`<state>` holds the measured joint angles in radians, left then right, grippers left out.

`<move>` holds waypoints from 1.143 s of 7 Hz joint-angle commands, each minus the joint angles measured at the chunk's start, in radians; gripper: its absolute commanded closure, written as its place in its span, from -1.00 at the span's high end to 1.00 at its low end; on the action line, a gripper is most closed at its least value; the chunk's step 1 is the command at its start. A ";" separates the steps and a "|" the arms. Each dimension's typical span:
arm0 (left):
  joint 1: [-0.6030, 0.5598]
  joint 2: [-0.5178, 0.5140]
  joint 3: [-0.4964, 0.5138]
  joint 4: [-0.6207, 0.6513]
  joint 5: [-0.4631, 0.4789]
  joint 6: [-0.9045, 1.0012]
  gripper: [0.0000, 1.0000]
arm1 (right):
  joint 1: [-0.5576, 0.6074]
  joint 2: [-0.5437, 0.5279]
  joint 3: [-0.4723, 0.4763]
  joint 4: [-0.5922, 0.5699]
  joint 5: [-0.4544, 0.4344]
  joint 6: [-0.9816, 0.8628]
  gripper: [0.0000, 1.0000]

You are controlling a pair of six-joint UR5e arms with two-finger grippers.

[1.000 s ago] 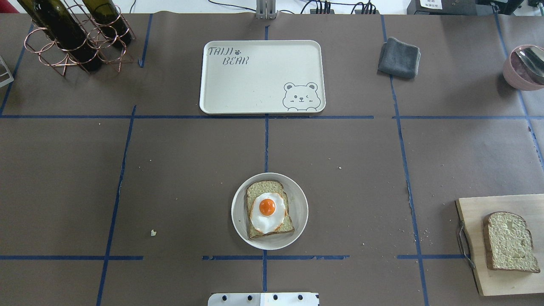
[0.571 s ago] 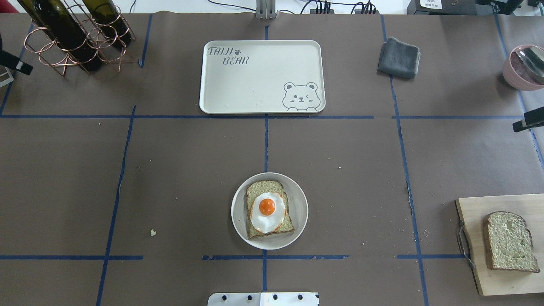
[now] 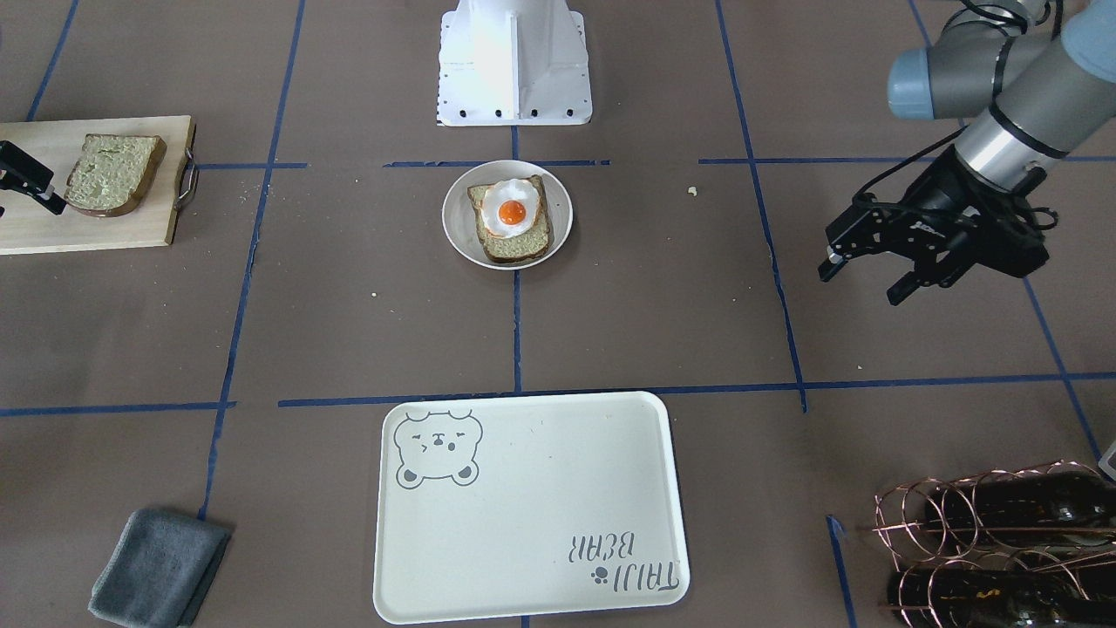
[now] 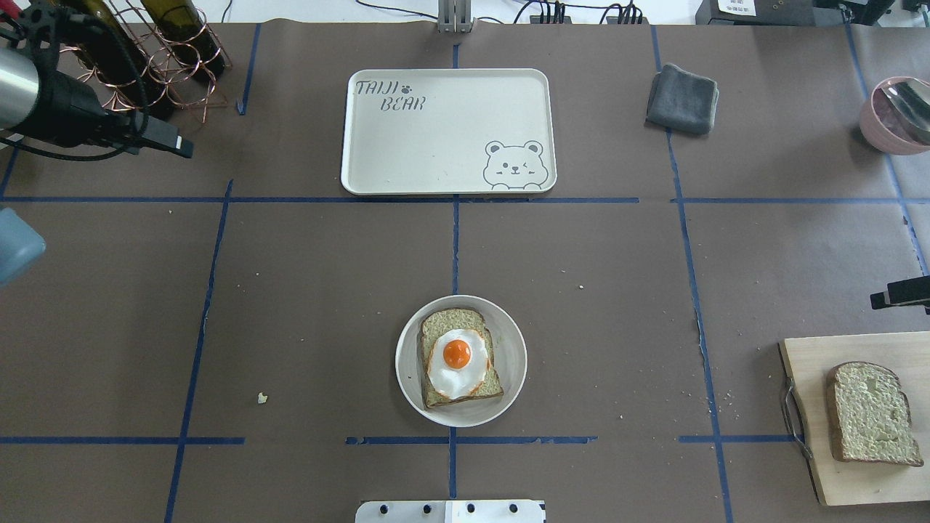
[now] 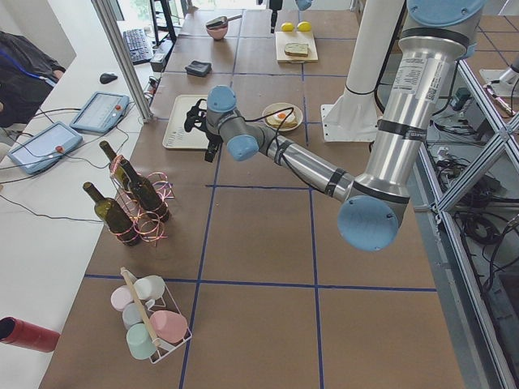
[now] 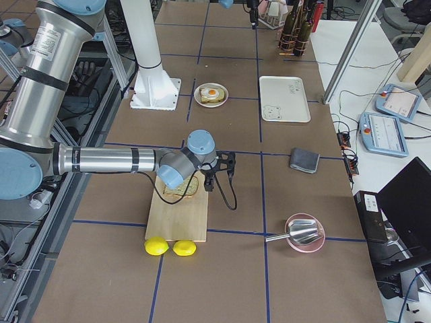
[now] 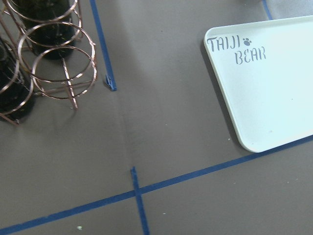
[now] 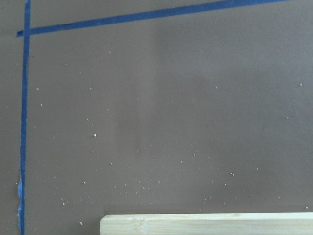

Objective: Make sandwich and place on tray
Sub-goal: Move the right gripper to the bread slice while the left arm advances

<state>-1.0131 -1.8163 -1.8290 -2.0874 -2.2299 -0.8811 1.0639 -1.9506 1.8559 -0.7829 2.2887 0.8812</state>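
You are seeing the left tool [image 3: 859, 281] hovering at the right of the front view with its fingers spread. It is well apart from the tan, brown-crusted bread slice [image 3: 516, 245] carrying the white fried egg [image 3: 510, 206] on the round white plate [image 3: 460, 228] at upper centre. The right tool [image 3: 28, 180] is hovering just beside the second bread slice [image 3: 113, 173] on the wooden cutting board [image 3: 87, 231] at upper left; its fingers are spread too. The large cream rectangular bear tray [image 3: 532, 515] is lying at lower centre.

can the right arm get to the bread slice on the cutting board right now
Probably yes. The right gripper hangs just off the edge of the cutting board, close to the bread slice, which lies bare on top with nothing over or around it.
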 commanded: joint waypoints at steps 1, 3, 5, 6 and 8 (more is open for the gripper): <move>0.089 -0.020 -0.047 -0.005 0.050 -0.146 1.00 | -0.118 -0.112 -0.004 0.202 -0.084 0.158 1.00; 0.114 -0.049 -0.053 -0.005 0.050 -0.202 1.00 | -0.183 -0.204 -0.004 0.299 -0.106 0.177 0.98; 0.119 -0.054 -0.055 -0.005 0.050 -0.203 1.00 | -0.232 -0.212 -0.049 0.304 -0.121 0.177 0.89; 0.119 -0.054 -0.053 -0.005 0.050 -0.202 1.00 | -0.272 -0.211 -0.060 0.306 -0.142 0.177 0.90; 0.119 -0.054 -0.055 -0.005 0.050 -0.202 1.00 | -0.362 -0.202 -0.078 0.309 -0.187 0.179 0.93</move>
<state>-0.8939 -1.8703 -1.8826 -2.0924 -2.1798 -1.0830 0.7571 -2.1558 1.7909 -0.4762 2.1271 1.0587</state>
